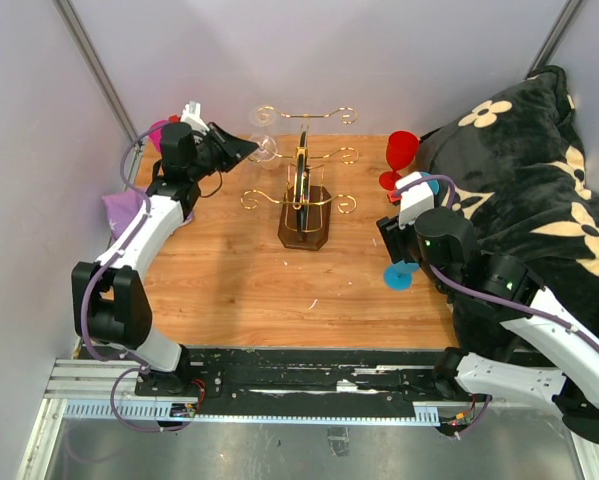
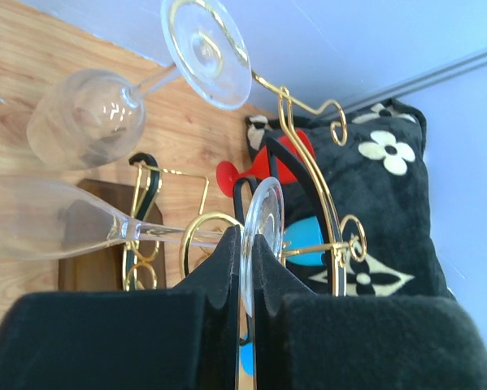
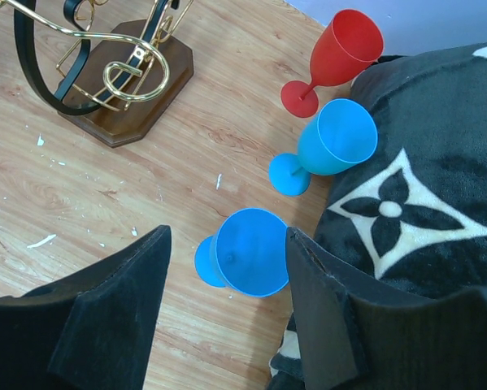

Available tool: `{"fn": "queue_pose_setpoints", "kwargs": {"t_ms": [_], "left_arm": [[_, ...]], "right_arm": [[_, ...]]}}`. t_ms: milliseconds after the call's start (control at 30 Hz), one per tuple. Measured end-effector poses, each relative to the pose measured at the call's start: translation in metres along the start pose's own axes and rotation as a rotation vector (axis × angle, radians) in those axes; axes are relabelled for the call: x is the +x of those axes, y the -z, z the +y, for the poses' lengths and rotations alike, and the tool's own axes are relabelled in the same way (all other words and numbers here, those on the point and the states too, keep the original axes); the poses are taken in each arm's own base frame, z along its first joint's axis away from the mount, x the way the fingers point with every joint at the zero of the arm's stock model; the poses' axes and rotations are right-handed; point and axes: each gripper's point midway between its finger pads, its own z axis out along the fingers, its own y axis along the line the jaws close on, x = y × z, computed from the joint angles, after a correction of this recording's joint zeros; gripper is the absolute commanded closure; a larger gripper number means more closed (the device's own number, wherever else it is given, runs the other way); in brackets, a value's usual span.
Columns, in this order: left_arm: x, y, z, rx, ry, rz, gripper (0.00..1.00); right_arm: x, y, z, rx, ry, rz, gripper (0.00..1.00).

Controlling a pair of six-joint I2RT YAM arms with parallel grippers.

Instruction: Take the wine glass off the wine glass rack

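Note:
The wine glass rack [image 1: 302,195] stands mid-table, gold wire arms over a dark wooden base [image 3: 133,89]. My left gripper [image 2: 247,240] is shut on the round foot [image 2: 263,223] of a clear wine glass. That glass hangs upside down from a gold arm, with its bowl [image 2: 40,219] pointing down. A second clear glass [image 2: 89,118] hangs above it. In the top view the left gripper [image 1: 244,148] sits at the rack's left side. My right gripper [image 3: 227,236] is open above a blue glass [image 3: 251,252] standing on the table.
Another blue glass [image 3: 332,146] and a red glass [image 3: 341,53] stand beside a black flowered pillow [image 1: 519,190] that fills the right side. Pink and purple items [image 1: 129,205] lie at the table's back left. White crumbs dot the wood.

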Motion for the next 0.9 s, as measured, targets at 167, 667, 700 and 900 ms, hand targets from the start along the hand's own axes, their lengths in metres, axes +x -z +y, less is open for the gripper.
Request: {"fn": "queue_pose_setpoints", "kwargs": {"t_ms": [167,667,700,900], "left_arm": [[0.015,-0.002,-0.002,0.055,0.028,0.057,1.00],[0.045,0.044,-0.030,0.165,-0.029,0.181,0.99],[0.045,0.049,-0.031,0.154,-0.052,0.182,0.99],[0.027,0.067,-0.026,0.043,-0.248,0.133,1.00]], "right_arm": [[0.000,0.000,0.000,0.000,-0.001,-0.001,0.41],[0.002,0.000,0.001,-0.009,0.000,0.001,0.40],[0.004,0.000,0.002,-0.010,0.002,0.003,0.40],[0.006,0.001,0.002,-0.015,0.005,0.002,0.40]]}}
